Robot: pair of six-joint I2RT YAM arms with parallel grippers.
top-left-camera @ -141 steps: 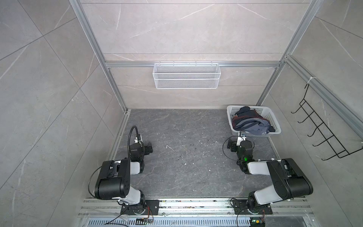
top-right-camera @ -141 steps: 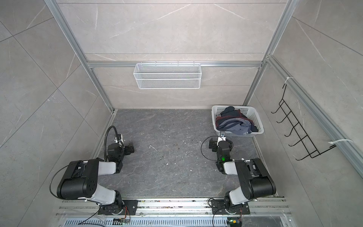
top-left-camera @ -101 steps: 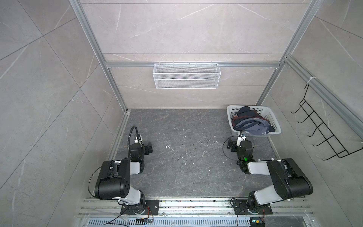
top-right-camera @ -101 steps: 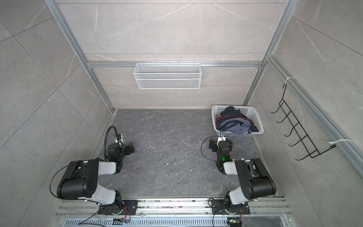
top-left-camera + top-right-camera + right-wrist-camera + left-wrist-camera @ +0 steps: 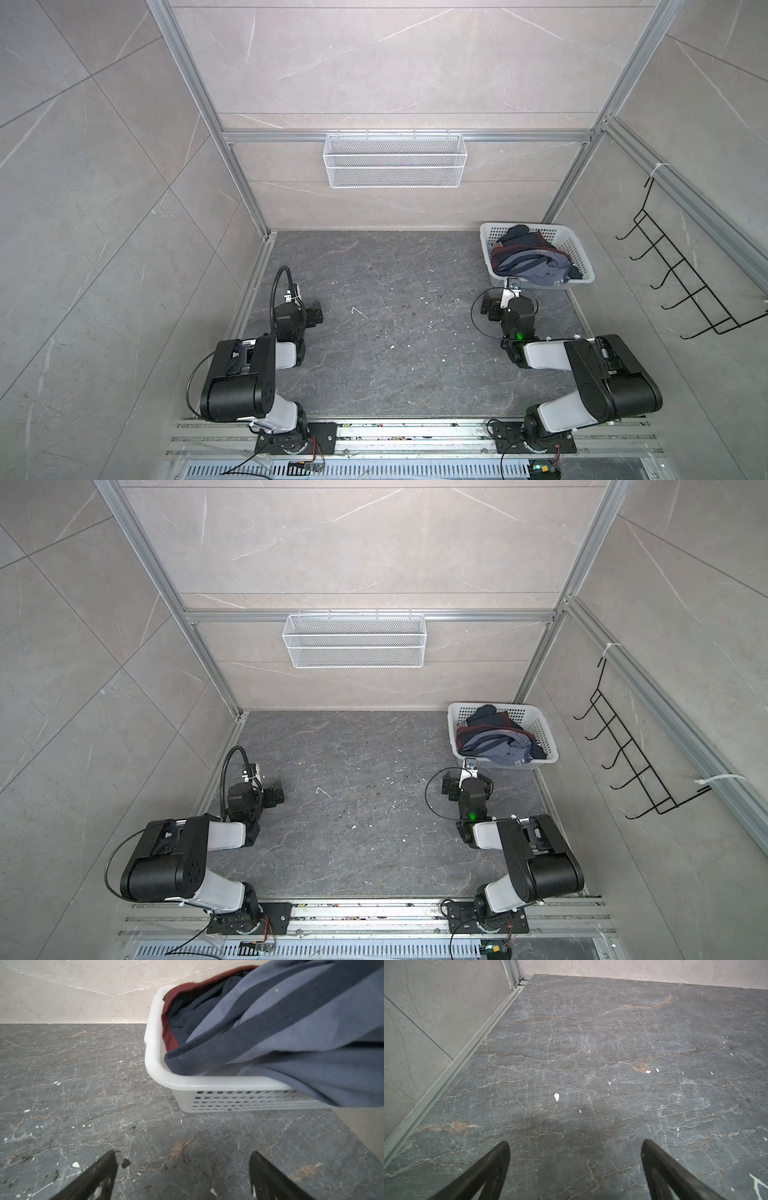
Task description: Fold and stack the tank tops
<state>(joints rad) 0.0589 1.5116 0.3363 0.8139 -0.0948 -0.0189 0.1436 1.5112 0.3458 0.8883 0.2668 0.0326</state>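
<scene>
My left tool [image 5: 575,1141] and right tool [image 5: 184,1152] gape wide, empty; I'd pinch the limp, light slate-blue tank top [image 5: 301,1039] where it drapes over the basket [image 5: 207,1082] rim.

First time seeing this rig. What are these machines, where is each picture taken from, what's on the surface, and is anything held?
Two black-and-white robot arms, left arm and right arm, stand by a dark grey stone-patterned table. Two pictures look down from overhead; two come from cameras on the arms' wrists. The left gripper and right gripper are open, holding nothing. A white perforated plastic basket at the far right holds a crumpled slate-blue tank top and a dark navy tank top with maroon trim.
</scene>
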